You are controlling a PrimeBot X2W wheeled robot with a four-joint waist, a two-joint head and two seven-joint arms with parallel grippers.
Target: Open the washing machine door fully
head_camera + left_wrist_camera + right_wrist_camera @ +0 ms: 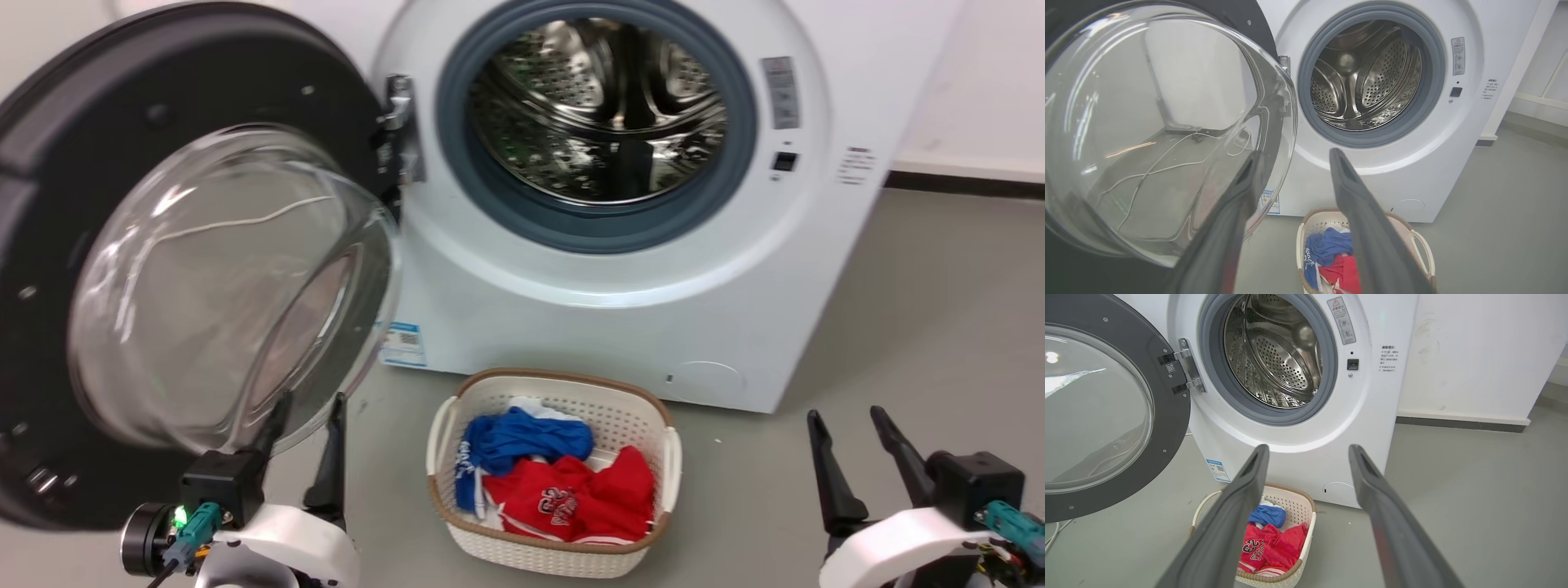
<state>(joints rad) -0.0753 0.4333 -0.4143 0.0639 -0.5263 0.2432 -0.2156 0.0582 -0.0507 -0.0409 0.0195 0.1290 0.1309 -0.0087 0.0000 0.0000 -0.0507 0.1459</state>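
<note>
Grey floor (939, 327) runs up to a white wall (1474, 355), and against that wall stands the big white box-shaped front-loading washing machine (620, 327), ahead of both hands. Its perforated steel drum (604, 106) lies bare inside a grey rubber ring (453, 122).

The washing machine door (82, 163), a very large round glossy black disc, hangs from a metal hinge (400, 122) at the ring's left side. It is swung wide out, so its inner face and its clear bulging glass bowl window (229, 278) look back toward the robot. The door is directly ahead of the left hand (310, 402) and well off to the left of the right hand (845, 416).

The left hand's two long dark fingers are spread apart and hold nothing. One fingertip overlaps the lower rim of the glass bowl, while the other is just to the right of the bowl. Whether the first one touches the glass I cannot tell.

The right hand is low and far from the door, with its fingers also parted and nothing between them.

Between the two hands, nearer the left one and a little ahead of it, a white woven-rimmed plastic laundry basket (563, 555) sits on the floor, close before the machine. It holds a crumpled blue garment (526, 437) and a red garment with white print (571, 498). Beyond the left hand's fingertips a small blue label (402, 345) is stuck low on the machine's front. A round cap (707, 382) sits low on the front, ahead of the right hand and to its left.
</note>
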